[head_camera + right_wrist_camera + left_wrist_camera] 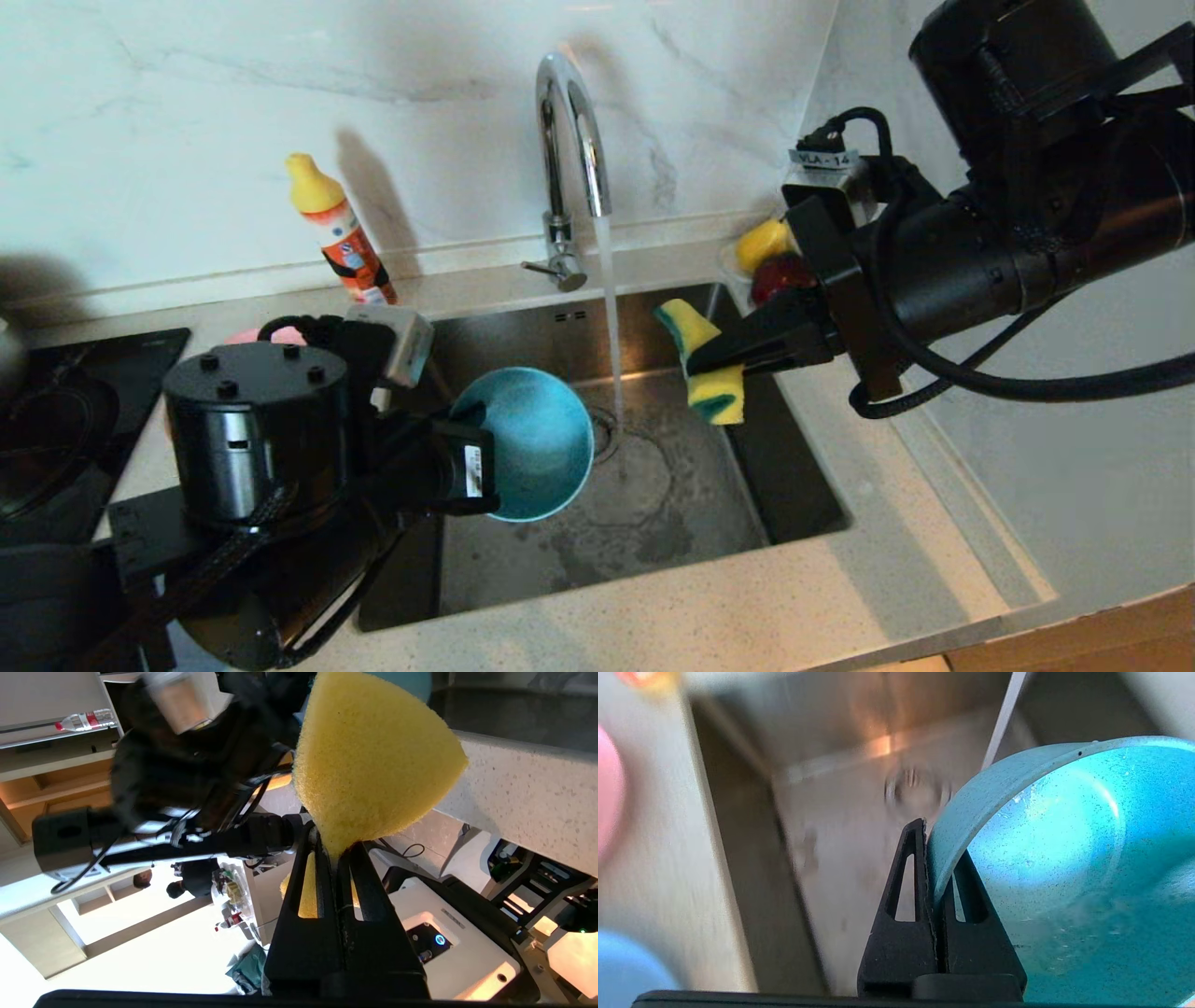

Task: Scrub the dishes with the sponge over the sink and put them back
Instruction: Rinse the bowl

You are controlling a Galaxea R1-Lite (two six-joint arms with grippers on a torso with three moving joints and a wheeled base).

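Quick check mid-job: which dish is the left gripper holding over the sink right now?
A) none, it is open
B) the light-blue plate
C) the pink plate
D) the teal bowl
D: the left gripper is shut on the rim of the teal bowl, tilted over the sink beside the tap's running water.

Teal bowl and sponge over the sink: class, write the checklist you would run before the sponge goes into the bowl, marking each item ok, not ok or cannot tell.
1. Left gripper shut on the teal bowl, pinching its rim: ok.
2. Right gripper shut on the sponge: ok.
3. Bowl held over the sink, not the counter: ok.
4. Water running from the tap: ok.
5. Bowl's opening turned toward the sponge: ok.
6. Sponge touching the bowl: not ok, a gap with the water stream between them.
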